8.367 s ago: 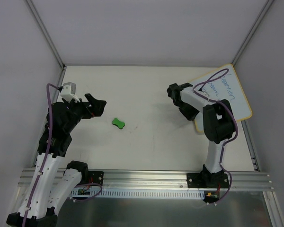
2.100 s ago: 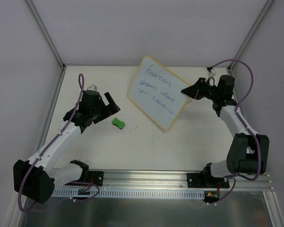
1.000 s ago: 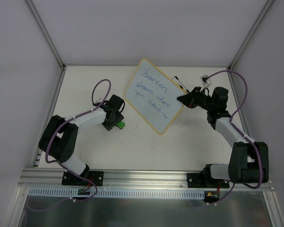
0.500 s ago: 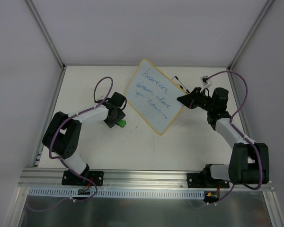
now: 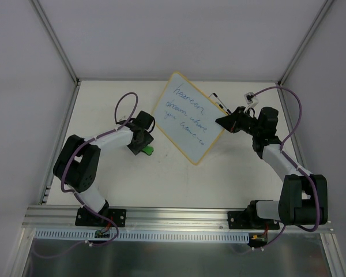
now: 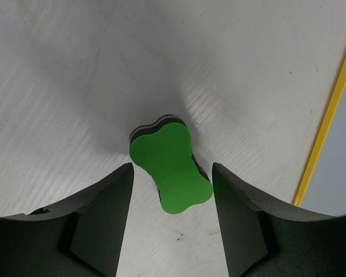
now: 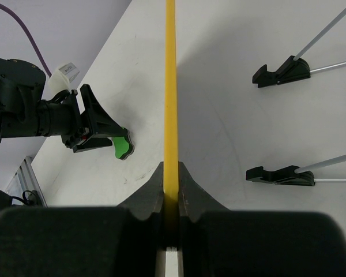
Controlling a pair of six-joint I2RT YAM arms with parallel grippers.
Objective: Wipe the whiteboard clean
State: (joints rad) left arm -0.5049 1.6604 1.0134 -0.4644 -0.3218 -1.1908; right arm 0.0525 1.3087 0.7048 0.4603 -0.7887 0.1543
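Observation:
The whiteboard (image 5: 187,117), yellow-framed with blue handwriting, stands tilted at the table's middle back. My right gripper (image 5: 223,122) is shut on its right corner, and the yellow edge (image 7: 170,86) runs straight out from the closed jaws (image 7: 171,173). Two black feet (image 7: 279,72) on thin rods show behind the board. The green bone-shaped eraser (image 5: 149,150) lies flat on the table left of the board. My left gripper (image 5: 142,144) is low over it, open, with the eraser's (image 6: 170,167) near half between the fingers. The eraser (image 7: 122,147) also shows in the right wrist view.
Grey walls close in the table on the left, back and right, with metal posts (image 5: 57,43) at the back corners. An aluminium rail (image 5: 179,216) carrying both arm bases runs along the near edge. The whiteboard's yellow frame (image 6: 326,124) passes just right of the left gripper.
The right gripper has carried the whiteboard from the back right corner to the middle. The left arm has come down over the eraser and its jaws have narrowed by nearly half. Both arms are nearly still over the last half second.

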